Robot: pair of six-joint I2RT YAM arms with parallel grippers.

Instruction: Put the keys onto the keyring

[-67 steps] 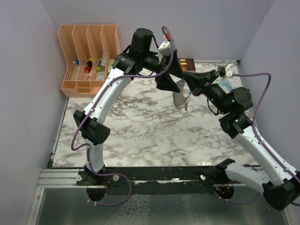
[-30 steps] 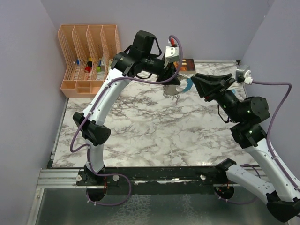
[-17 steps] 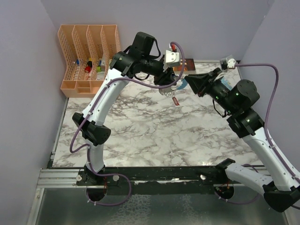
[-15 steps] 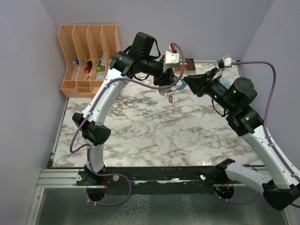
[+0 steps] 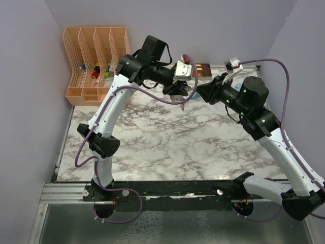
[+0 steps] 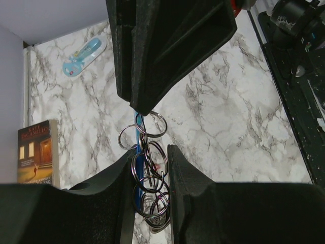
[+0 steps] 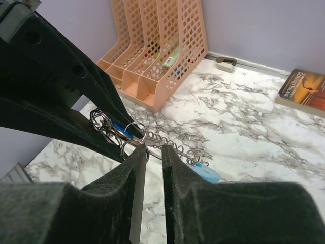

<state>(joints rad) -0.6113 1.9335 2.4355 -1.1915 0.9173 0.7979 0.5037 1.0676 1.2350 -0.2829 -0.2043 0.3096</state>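
The keyring (image 6: 147, 168), a bunch of grey metal rings with a blue strap, hangs above the marble table. My left gripper (image 6: 152, 148) is shut on it, and the rings stick out past its fingertips. In the top view the left gripper (image 5: 181, 96) is high over the back of the table. My right gripper (image 5: 200, 91) points at it from the right. In the right wrist view the right gripper (image 7: 153, 147) has a narrow gap between its fingers with marble showing through. Its left fingertip touches a ring of the keyring (image 7: 114, 129). I cannot pick out the keys.
An orange mesh organizer (image 5: 96, 56) stands at the back left. A book (image 5: 202, 69) lies at the back edge. A pale-blue see-through part (image 6: 84, 51) with a row of rings hangs from my left gripper above the marble. Walls close in the left, back and right sides.
My right gripper has swung left until its tips meet the rings, and its jaws have widened a little. The left gripper has closed on the keyring and shifted slightly left.
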